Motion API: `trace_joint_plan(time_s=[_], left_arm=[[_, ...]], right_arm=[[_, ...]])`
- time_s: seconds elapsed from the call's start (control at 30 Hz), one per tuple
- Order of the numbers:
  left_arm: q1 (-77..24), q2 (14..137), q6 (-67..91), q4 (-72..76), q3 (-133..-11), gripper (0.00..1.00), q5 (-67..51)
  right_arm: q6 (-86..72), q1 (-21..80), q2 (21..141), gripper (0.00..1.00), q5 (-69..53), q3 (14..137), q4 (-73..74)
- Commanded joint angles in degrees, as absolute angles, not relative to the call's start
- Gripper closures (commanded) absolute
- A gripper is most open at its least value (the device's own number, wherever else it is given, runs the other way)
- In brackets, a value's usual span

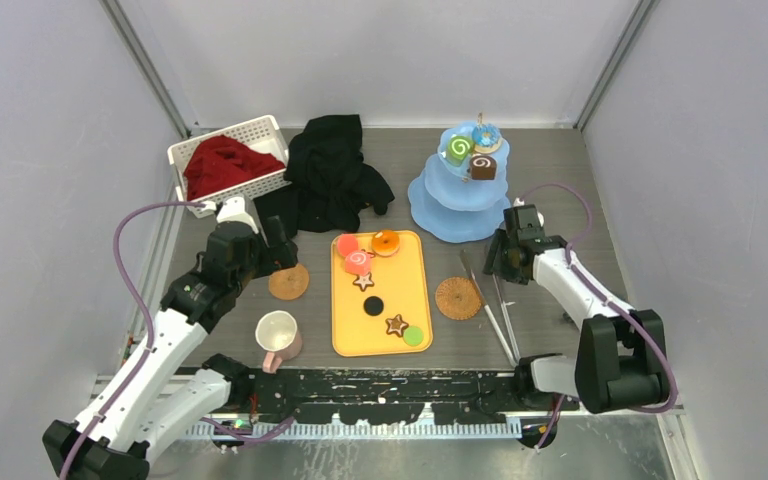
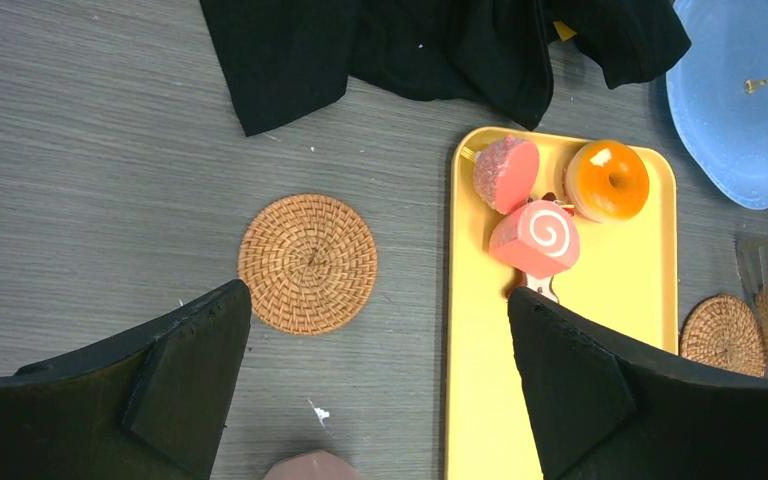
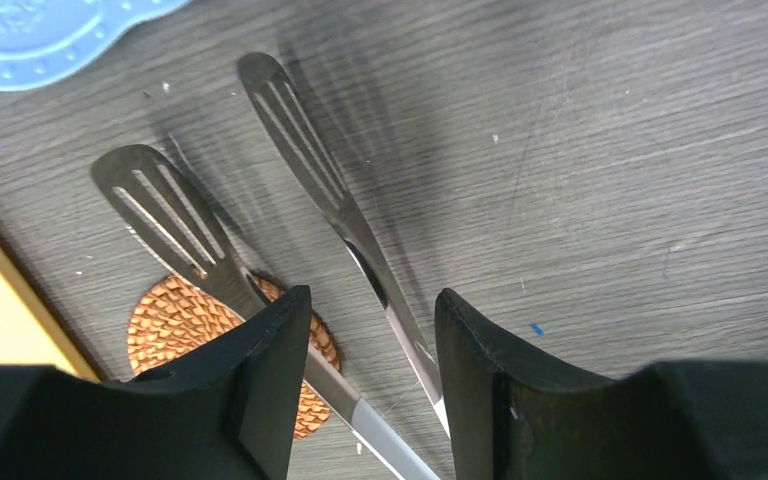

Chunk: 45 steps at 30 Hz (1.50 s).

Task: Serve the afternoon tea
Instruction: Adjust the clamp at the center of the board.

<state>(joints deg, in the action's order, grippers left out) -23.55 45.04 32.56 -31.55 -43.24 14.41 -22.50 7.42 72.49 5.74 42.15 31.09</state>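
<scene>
The pale-blue three-tier stand (image 1: 438,205) stands at the back right with a green swirl roll (image 1: 459,149), a blue donut (image 1: 488,135) and a brown roll (image 1: 482,167) on it. An orange donut (image 2: 608,179), a pink swirl roll (image 2: 535,236), star cookies (image 1: 396,324) and round sweets lie on the orange-yellow tray (image 1: 405,290). The pink-handled cream mug (image 1: 278,335) stands upright, left of the tray. My left gripper (image 1: 278,256) is open and empty above the table near a wicker coaster (image 2: 307,262), left of the tray (image 2: 600,330). My right gripper (image 3: 372,300) is open just above metal tongs (image 3: 305,165). No grey metal mug shows.
A white basket (image 1: 260,128) with red cloth is at the back left. A black cloth (image 1: 330,175) lies beside it. A second wicker coaster (image 1: 458,297) lies right of the tray, partly under the tongs (image 1: 495,310). Grey walls enclose the table.
</scene>
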Motion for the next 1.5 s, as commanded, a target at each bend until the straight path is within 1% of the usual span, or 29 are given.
trace_joint_plan(time_s=[0.0, 0.17, 0.37, 0.53, 0.77, 0.87, 0.97, 1.13, 1.2, 1.27, 1.47], left_arm=[[-23.4, 45.4, 32.3, -29.7, -44.7, 0.01, 14.2], [-23.4, 45.7, 32.6, -29.5, -44.6, 0.01, 13.8], [-23.4, 46.1, 33.1, -29.5, -44.7, 0.01, 13.5], [-23.4, 45.8, 33.0, -29.7, -44.5, 0.01, 13.5], [-23.4, 45.6, 33.6, -29.8, -44.4, 0.01, 13.5], [-23.4, 45.5, 33.7, -29.7, -44.2, 0.01, 13.6], [-23.4, 45.6, 33.5, -29.7, -44.1, 0.01, 13.7], [-23.4, 46.0, 33.1, -29.6, -44.4, 0.01, 13.7], [-23.4, 46.1, 33.0, -29.4, -44.2, 0.01, 13.8], [-23.4, 46.3, 33.0, -29.5, -44.2, 0.01, 13.8], [-23.4, 45.6, 33.7, -28.9, -42.8, 0.01, 13.4]], right_arm=[[-24.4, 6.7, 73.3, 0.47, 5.4, 40.6, 26.9], [-26.0, 5.6, 74.7, 0.49, 4.4, 40.2, 25.6], [-26.9, 4.8, 77.7, 0.55, 3.0, 39.7, 23.7], [-26.9, 4.5, 77.3, 0.59, 4.1, 38.9, 23.1], [-27.9, 4.1, 76.7, 0.75, 6.8, 38.7, 23.6], [-28.3, 4.0, 75.6, 0.89, 9.6, 38.8, 24.8], [-29.1, 3.9, 74.4, 0.94, 11.8, 39.1, 25.9], [-29.7, 3.7, 72.2, 0.95, 20.1, 41.0, 29.4], [-30.0, 3.4, 71.4, 0.89, 24.1, 41.4, 30.2], [-30.4, 2.5, 71.0, 0.86, 27.5, 41.5, 30.4], [-30.5, -1.1, 72.7, 0.86, 25.0, 43.3, 26.9]])
